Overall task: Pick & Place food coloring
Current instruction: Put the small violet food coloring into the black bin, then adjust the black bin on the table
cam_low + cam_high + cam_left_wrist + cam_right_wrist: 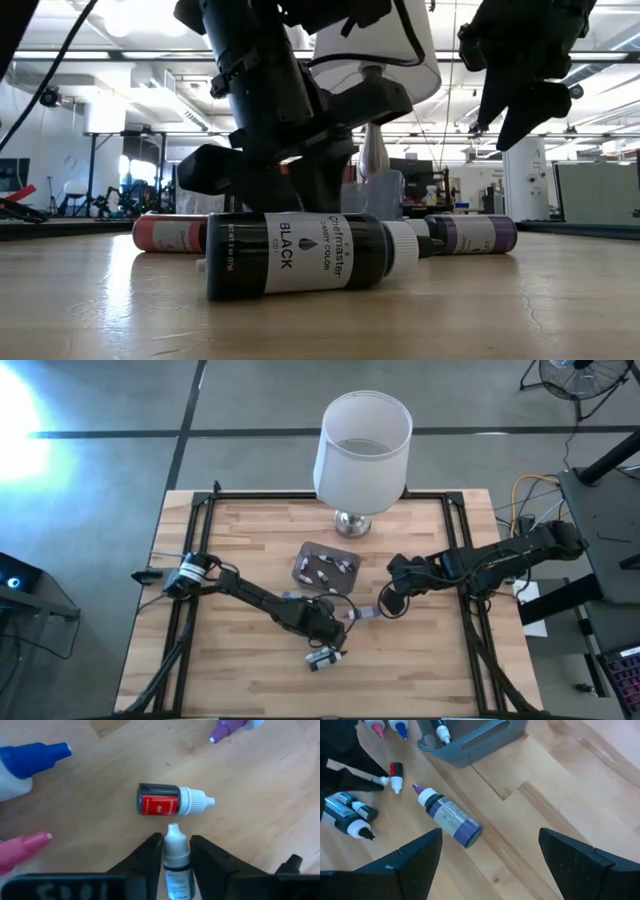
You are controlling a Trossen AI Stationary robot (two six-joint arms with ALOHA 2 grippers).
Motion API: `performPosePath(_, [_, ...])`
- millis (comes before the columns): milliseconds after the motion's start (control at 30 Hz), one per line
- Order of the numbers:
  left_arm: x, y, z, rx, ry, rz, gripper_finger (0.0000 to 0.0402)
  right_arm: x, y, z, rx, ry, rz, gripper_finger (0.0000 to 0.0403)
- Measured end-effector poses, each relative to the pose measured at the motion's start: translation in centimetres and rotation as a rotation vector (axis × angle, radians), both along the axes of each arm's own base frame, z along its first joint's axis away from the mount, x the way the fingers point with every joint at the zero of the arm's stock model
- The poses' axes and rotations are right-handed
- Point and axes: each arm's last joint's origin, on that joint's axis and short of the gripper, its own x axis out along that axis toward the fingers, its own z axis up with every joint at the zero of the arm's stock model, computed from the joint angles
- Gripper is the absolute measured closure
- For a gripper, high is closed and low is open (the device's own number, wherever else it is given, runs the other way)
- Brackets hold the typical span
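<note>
Several food coloring bottles lie on their sides on the wood table. My left gripper (pixel 176 839) points steeply down near the table's middle, shut on a small white-capped bottle (pixel 176 865). Just beyond its cap lies a red-labelled bottle (pixel 167 802). Blue-capped (pixel 30 760), pink-capped (pixel 20 847) and purple-capped (pixel 226 729) bottles lie around. A black bottle (pixel 300 255) lies nearest the front edge. My right gripper (pixel 490 832) hangs open above a purple-labelled bottle (pixel 451 818), touching nothing. My left gripper pinches the small bottle by its white cap (pixel 175 851) between its two fingers (pixel 150 852), one on each side. The fingers come from above, slanting down, and lie along the bottle. The tip of its cap pokes out past the fingertips toward the red-labelled bottle, down at table level.
A grey tub (pixel 326 565) holding several bottles sits behind the grippers. A white-shaded lamp (pixel 362 460) stands at the far edge. Two black bottles (pixel 325 657) lie near the front. A black frame (pixel 470 610) borders the tabletop.
</note>
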Motion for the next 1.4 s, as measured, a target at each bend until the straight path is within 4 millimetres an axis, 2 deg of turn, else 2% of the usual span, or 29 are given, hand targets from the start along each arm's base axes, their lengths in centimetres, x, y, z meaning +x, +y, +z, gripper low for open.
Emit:
performPosePath(200, [0.3,0.6,0.0,0.034,-0.021,0.012,0.0350,0.0,0.0,0.0,-0.003,-0.001,0.006,0.0077])
performPosePath(333, [0.5,0.9,1.2,0.107,-0.060,0.030,0.0354,0.0,0.0,0.0,-0.010,-0.002,0.007,0.0077])
performPosePath(433, [0.4,1.2,3.8,0.165,-0.098,0.053,0.0355,0.0,-0.1,0.0,-0.026,-0.002,0.004,0.0077])
performPosePath(500, [-0.1,1.0,7.4,0.198,-0.158,0.056,0.0355,0.0,-0.1,0.0,-0.032,-0.002,0.007,0.0078])
performPosePath(600, [-0.6,1.4,11.6,0.274,-0.265,0.054,0.0355,0.0,-0.1,0.0,-0.039,0.000,0.015,0.0078])
performPosePath(667, [-0.6,2.7,12.7,0.370,-0.273,0.062,0.0355,0.0,-0.1,0.0,-0.041,-0.002,0.014,0.0078])
performPosePath(733, [-0.1,4.8,13.0,0.424,-0.267,0.070,0.0355,0.0,-0.1,-0.1,-0.042,-0.001,0.015,0.0078])
performPosePath(867, [1.0,9.1,11.5,0.429,-0.201,0.034,0.0354,0.0,-0.1,-0.1,-0.041,-0.003,0.015,0.0078])
performPosePath(967, [1.4,10.7,10.4,0.432,-0.150,-0.011,0.0340,0.0,0.0,-0.1,-0.041,-0.003,0.021,0.0078])
performPosePath(1100, [1.3,11.2,10.5,0.473,-0.122,-0.082,0.0291,0.3,0.3,0.0,-0.066,-0.039,0.092,0.0077])
performPosePath(1267, [0.4,11.1,10.2,0.511,0.004,-0.144,0.0232,0.8,0.7,-0.1,-0.106,-0.112,0.177,0.0077])
performPosePath(1400, [-0.8,8.8,11.7,0.516,0.008,-0.202,0.0214,1.5,0.9,-1.3,-0.140,-0.196,0.208,0.0078])
